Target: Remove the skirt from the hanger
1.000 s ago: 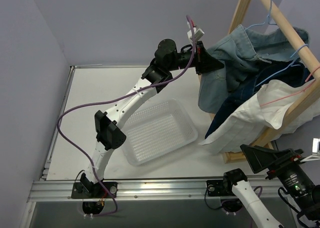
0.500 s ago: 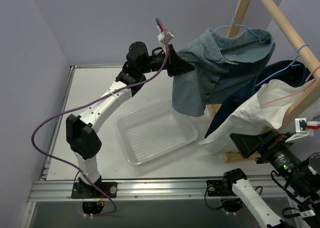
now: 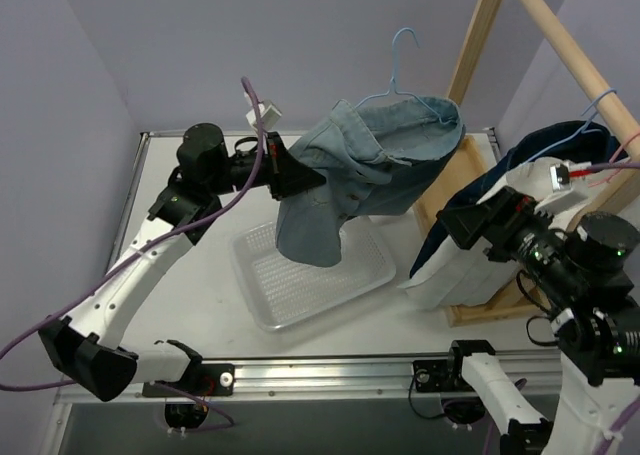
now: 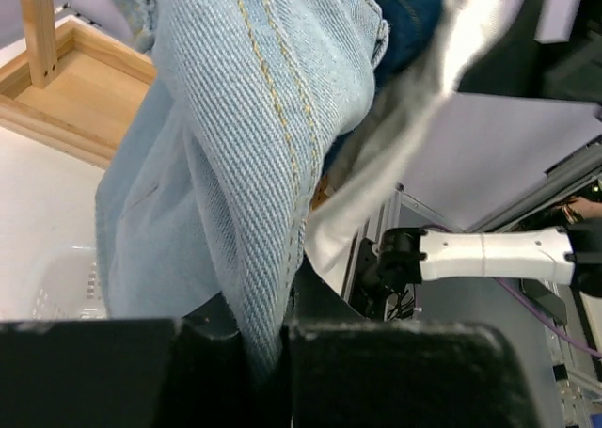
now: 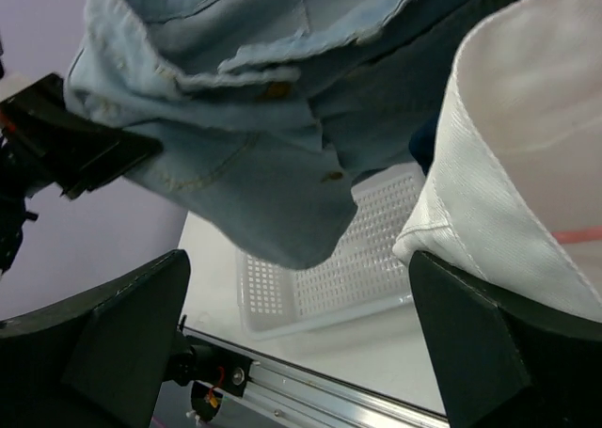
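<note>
Since a second ago the left arm has swung well away from the tall wooden clothes rack (image 3: 478, 37), carrying the pale blue denim skirt (image 3: 365, 160) with it, and the right arm has risen toward the rack. The skirt now hangs in the air above the clear perforated plastic basket (image 3: 262, 313), with the thin light-blue wire hanger (image 3: 399, 63) still in its waistband and its hook free of the rail.

The left gripper (image 3: 312, 182) is pressed tight on a fold at the skirt's side. In the left wrist view the cloth runs down between the black fingers (image 4: 94, 372). The right gripper (image 3: 458, 233) stands with its fingers (image 5: 94, 339) spread wide and nothing between them, near the white garment (image 3: 440, 275) and the dark navy garment (image 3: 530, 155) left on the rack.

I'd judge the denim soft but weighty. It drapes and bunches, and it is not slippery, so a pinch on a seam should hold. The wire hanger looks light and springy (likely to swing if tugged). Its neck just above the waistband seems the best place for the free gripper.

The rack's upright stands just right of the skirt, and the hung clothes crowd that side. The open room is over the basket and the white table (image 3: 195, 240) to the left.
</note>
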Tool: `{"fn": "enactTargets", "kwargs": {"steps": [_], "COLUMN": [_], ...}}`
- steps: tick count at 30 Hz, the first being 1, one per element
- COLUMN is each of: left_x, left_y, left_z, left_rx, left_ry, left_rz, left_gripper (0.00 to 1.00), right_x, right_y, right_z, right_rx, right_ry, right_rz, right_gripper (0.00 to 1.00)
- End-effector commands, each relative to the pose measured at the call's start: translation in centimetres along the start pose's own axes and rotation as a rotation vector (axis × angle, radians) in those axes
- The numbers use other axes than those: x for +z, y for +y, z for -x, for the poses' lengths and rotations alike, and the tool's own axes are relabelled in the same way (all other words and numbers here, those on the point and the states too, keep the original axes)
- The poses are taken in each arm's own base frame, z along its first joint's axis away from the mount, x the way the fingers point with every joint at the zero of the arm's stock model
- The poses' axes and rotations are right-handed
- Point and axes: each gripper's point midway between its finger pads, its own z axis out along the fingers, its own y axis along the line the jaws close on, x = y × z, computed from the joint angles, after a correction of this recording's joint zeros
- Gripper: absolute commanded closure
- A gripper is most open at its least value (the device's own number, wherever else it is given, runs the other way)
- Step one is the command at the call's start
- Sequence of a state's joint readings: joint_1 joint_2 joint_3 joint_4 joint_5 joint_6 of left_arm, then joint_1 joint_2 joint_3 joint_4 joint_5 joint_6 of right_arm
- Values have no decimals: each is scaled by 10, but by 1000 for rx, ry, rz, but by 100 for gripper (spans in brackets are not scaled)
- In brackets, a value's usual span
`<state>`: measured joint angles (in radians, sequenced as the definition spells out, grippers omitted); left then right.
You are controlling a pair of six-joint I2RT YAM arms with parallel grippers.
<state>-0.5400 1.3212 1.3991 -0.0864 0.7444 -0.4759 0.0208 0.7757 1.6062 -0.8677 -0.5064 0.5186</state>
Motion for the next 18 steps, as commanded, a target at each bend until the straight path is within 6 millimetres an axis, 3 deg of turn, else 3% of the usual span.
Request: {"fn": "enactTargets", "kwargs": {"steps": [1,4,8,12,16,18], "left_x": [-33,-47,-59,-62,-60,-58], "left_y": [-48,-61,-60,-56,-51,-45], "left_z": [27,16,-5,-14,-20,-25], "left_rx": [131,114,93,85,70,55], "left_ry": [-61,-30,29,57,77,99], "left_rz": [-49,-49,-18,0,10,26], "left_gripper": [98,98,98,98,98,98], "right_x": [6,9,41,59,90,100], "right_y": [36,41,42,41,29,48], "right_z": [30,55,63,79,78,63], "right_rx": [-75,-100,-49,-55,-29,-54], "right_ry": [-53,-106,-56,-99,-71,-29], "right_rz": [176,167,228,248,232,265], "right_gripper": [3,3,4,5,6,6]}}
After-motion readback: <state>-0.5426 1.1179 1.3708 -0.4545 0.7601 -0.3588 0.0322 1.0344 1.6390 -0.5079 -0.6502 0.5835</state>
